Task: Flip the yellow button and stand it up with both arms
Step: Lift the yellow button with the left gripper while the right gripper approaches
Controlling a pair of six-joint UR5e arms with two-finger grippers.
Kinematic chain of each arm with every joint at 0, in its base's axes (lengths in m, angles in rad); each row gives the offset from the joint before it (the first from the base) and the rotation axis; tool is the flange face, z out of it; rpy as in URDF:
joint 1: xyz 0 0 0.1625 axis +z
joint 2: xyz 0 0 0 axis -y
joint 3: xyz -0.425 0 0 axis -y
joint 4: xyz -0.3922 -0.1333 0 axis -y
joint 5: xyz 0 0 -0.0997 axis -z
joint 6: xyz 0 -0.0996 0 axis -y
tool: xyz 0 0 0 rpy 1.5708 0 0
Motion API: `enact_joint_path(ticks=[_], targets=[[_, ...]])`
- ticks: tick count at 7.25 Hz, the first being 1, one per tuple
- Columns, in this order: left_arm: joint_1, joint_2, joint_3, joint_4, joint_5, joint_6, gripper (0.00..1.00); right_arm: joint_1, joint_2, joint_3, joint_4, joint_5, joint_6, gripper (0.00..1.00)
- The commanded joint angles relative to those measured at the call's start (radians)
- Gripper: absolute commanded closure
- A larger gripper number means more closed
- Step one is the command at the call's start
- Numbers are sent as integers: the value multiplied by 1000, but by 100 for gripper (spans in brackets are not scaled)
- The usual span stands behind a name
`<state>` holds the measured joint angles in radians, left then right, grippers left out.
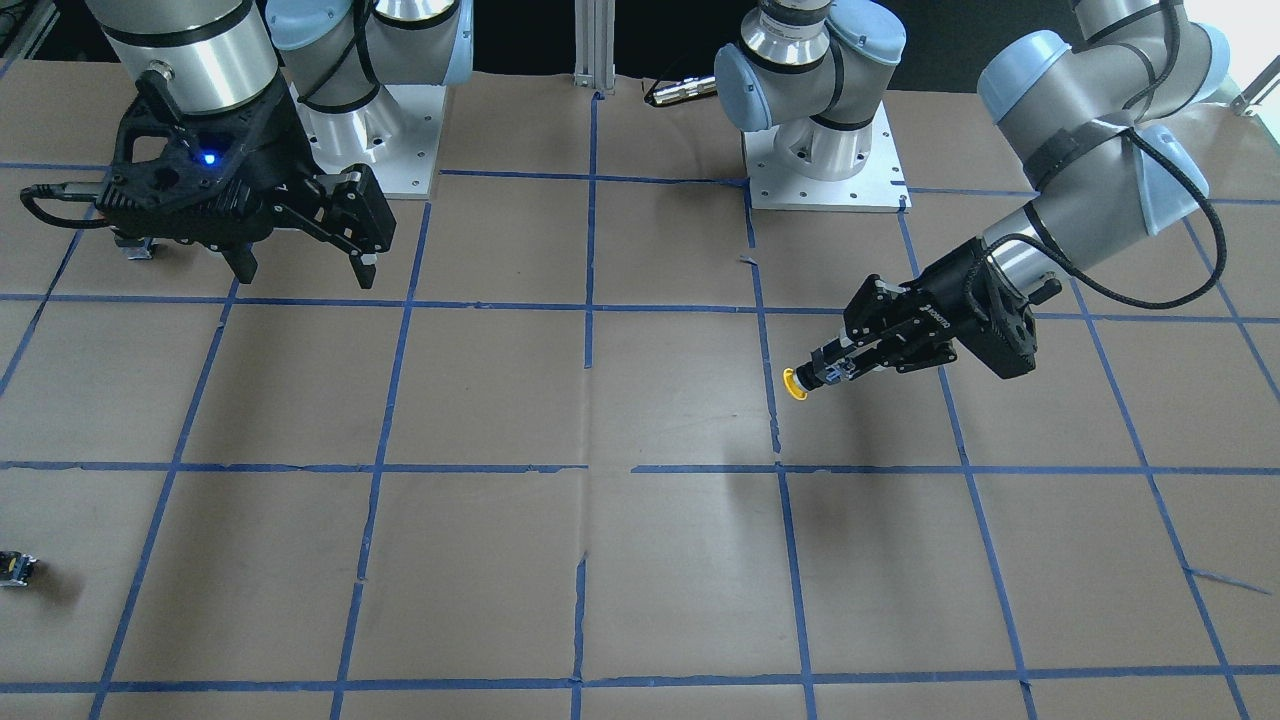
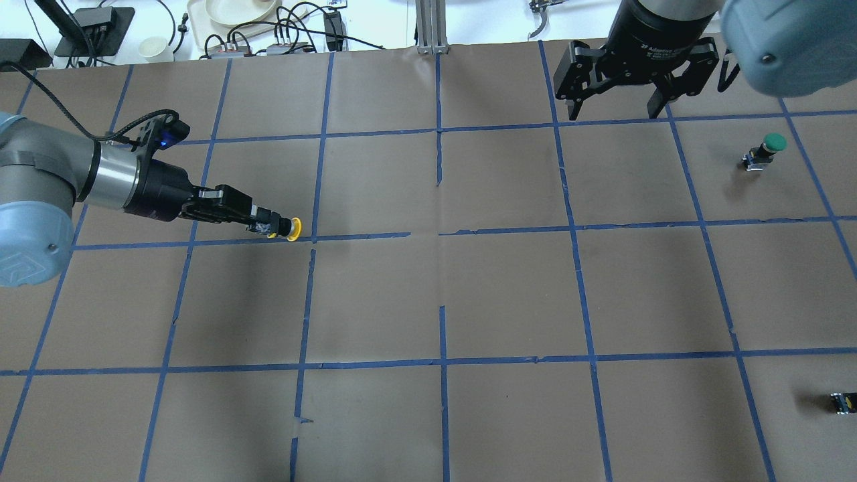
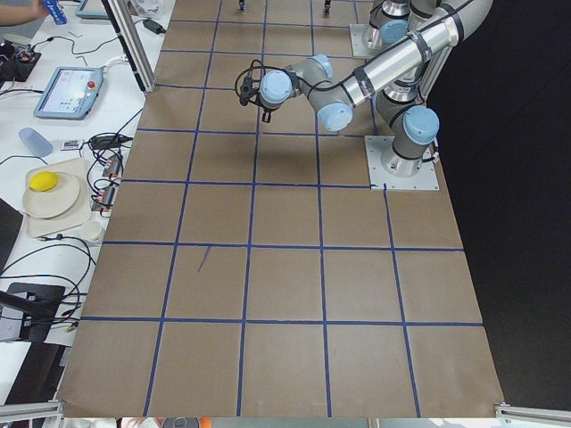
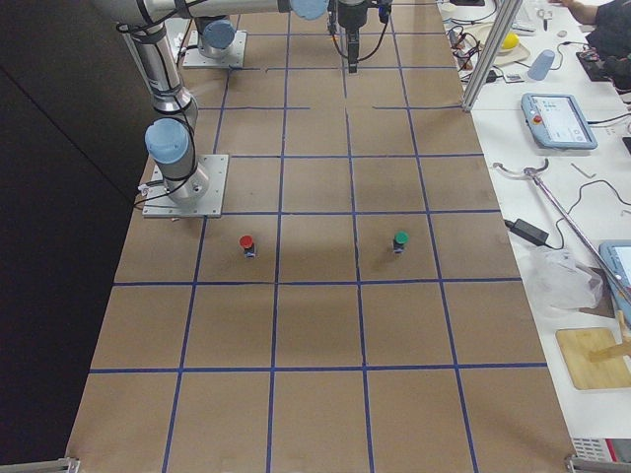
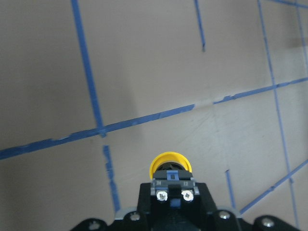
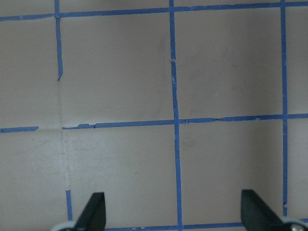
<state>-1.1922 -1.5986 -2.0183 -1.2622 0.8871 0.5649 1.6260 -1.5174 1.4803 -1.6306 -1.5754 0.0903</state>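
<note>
Pinched in my left gripper (image 2: 268,227), the yellow button (image 2: 293,228) pokes out cap sideways above the table (image 2: 509,288); my right gripper (image 2: 612,107), far right, gapes wide, empty.

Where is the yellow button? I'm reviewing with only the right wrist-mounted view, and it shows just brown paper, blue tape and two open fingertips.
Observer: The left gripper is shut on the yellow button, holding it sideways, cap pointing away from the wrist.
Operator: Is it resting on the table?
Observer: It looks lifted. In the overhead view its shadow falls apart from it on the table.
Operator: Is the right gripper close to it?
Observer: No. The right gripper hangs open over the table's other half, well apart from the button.
</note>
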Motion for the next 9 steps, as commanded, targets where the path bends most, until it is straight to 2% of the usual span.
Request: enact_joint_path(ticks=[1,3,5,7,9], targets=[[-50,22,0,1,-202,-178,84,2,-1,0,0,0,0,0],[-59,28,-3,3,-380,-287,84,2,-3,0,0,0,0,0],[-134,66,-4,16,-521,-438,84,3,-1,0,-2,2,0,0],[-165,71,-16,18,-685,-471,84,-5,5,2,2,27,2,0],[-167,68,-58,42,-776,-473,85,-104,8,2,49,276,26,0]])
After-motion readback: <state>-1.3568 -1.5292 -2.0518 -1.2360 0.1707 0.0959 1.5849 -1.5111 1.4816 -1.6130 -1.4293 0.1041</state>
